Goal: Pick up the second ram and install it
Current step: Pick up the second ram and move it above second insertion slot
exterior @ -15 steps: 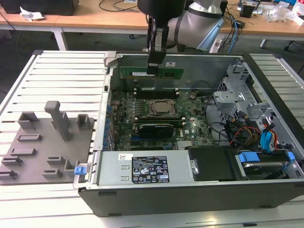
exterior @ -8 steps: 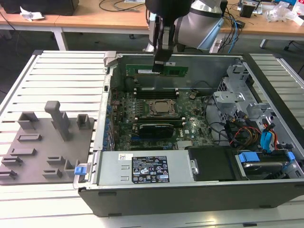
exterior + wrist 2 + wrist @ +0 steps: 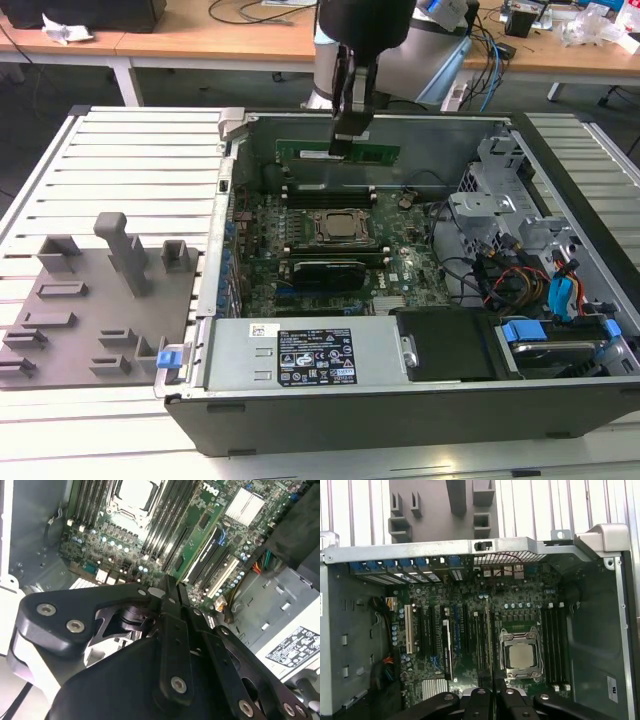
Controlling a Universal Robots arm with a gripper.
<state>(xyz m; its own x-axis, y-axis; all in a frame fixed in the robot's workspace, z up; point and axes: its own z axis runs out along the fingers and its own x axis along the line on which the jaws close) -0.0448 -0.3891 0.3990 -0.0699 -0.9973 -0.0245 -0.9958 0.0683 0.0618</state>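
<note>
In the exterior view, a grey slotted plastic tray (image 3: 90,310) lies on the slatted bench (image 3: 130,165) at the exterior view's left, with several upright blocks on it, the tallest near its middle. Just beside the tray, toward the exterior view's right, stands the open computer case (image 3: 400,410), its side panel off. A large green motherboard (image 3: 300,235) fills the floor of the case, with a metal-framed processor socket (image 3: 340,227) near its centre and dark memory slots on both sides of the socket. A power supply box (image 3: 300,355) with a dark label sits along the near edge of the case. Further toward the exterior view's right are a silver drive cage (image 3: 500,200), a bundle of coloured cables (image 3: 520,280) and blue plastic clips (image 3: 525,332).

The arm comes down from above the far wall of the case. Its end effector (image 3: 345,140) has its black fingers pressed together on the second ram (image 3: 338,151), pinching the strip by its upper edge. The ram hangs level and edge-on above the far memory slots, clear of the motherboard, close to the back wall.

In both wrist views, the end effector (image 3: 492,700) (image 3: 172,610) shows its 2 fingers drawn tight together, with the motherboard (image 3: 470,630) and socket (image 3: 521,655) beyond them, and, in the first wrist view only, the tray (image 3: 442,510) outside the case wall
</note>
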